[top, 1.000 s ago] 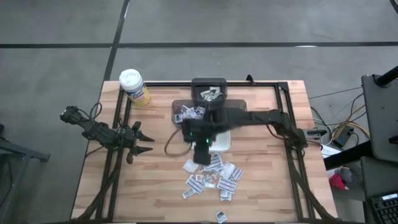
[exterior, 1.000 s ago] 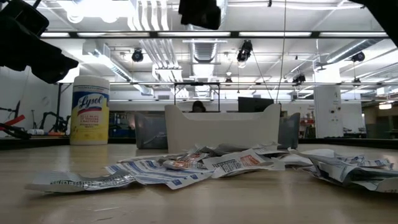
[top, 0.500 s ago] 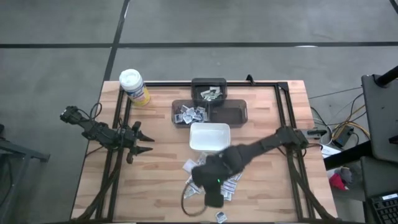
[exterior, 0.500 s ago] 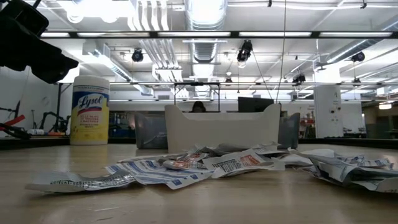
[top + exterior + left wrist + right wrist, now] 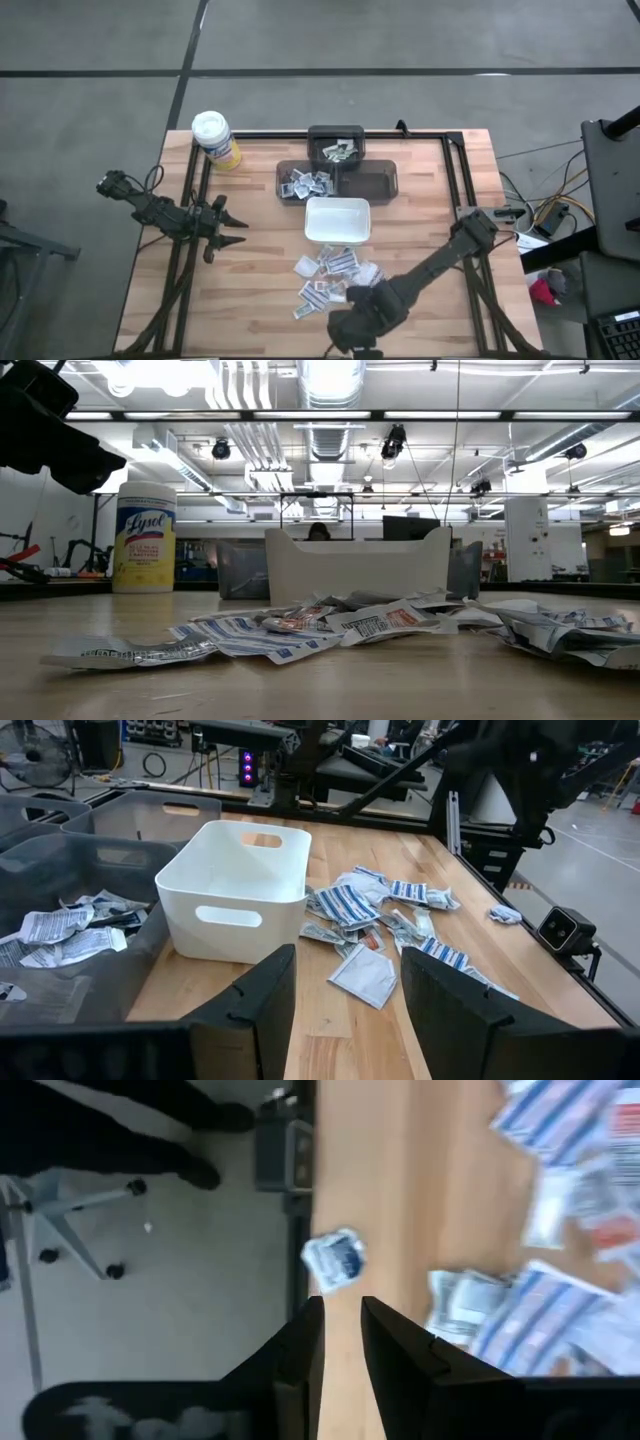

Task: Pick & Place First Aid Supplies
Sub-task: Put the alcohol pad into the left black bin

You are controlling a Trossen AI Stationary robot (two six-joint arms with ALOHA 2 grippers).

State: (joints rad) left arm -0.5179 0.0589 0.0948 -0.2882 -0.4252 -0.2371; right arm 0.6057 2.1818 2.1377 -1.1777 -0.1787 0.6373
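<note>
The first aid packets [image 5: 335, 275] were small, flat, white and grey with blue or red print, heaped on the table [image 5: 250, 290] just beside the white dish [image 5: 338, 220]. The right gripper [image 5: 340, 1330] hovered over the table's near edge, fingers narrowly apart, empty. The left gripper [image 5: 345, 995] stood apart, empty. The single packet [image 5: 335, 1260] near that edge was blurred.

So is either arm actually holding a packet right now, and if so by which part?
No. The right gripper hovers near the table's front edge with nothing between its fingers; a lone packet lies ahead. The left gripper waits open, empty.
</note>
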